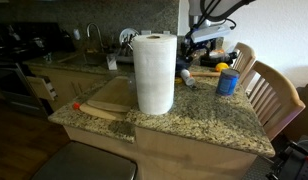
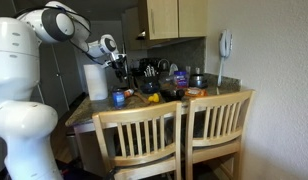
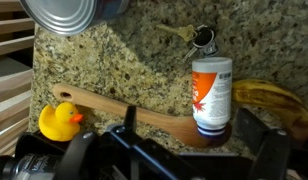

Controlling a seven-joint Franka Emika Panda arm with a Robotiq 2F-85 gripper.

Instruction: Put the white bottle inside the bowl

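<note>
My gripper low over the granite desk, its fingers spread wide and holding nothing, the white bottle on its side just ahead between them, at the wooden spoon head, yellow duck beside, metal can well apart

Bare counter separates white bottle from can; duck and keys border it.
</note>
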